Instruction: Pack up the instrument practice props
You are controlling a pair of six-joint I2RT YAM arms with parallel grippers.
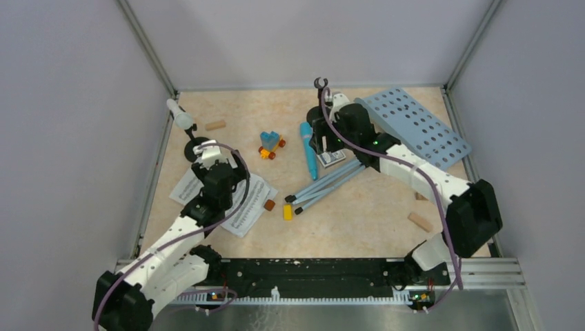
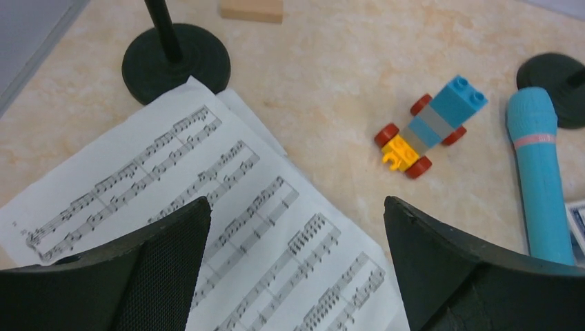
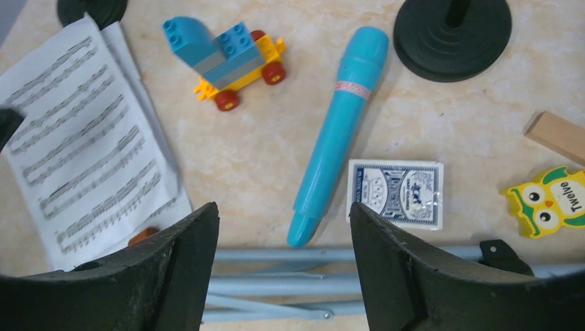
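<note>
The light-blue perforated rack [image 1: 417,124] lies flat at the back right, its tripod legs [image 1: 324,185] stretched toward the middle. The blue microphone [image 1: 308,150] lies beside them. The white microphone [image 1: 181,116] stands in a black round-based holder [image 1: 195,149]; the other holder [image 1: 321,86] stands at the back. Sheet-music pages [image 1: 241,207] lie at the left. My left gripper [image 2: 296,207] is open and empty over the sheet music [image 2: 207,207]. My right gripper [image 3: 283,207] is open and empty above the tripod legs [image 3: 310,276], near the blue microphone's [image 3: 338,131] tip.
A blue-and-orange toy car [image 1: 271,145] sits mid-table, a card deck [image 3: 394,193] by the blue microphone. Wooden blocks [image 1: 215,125] [image 1: 419,221], a yellow piece [image 1: 288,212], an orange piece [image 1: 270,205] and a yellow owl tile [image 3: 545,203] lie about. Grey walls enclose the table.
</note>
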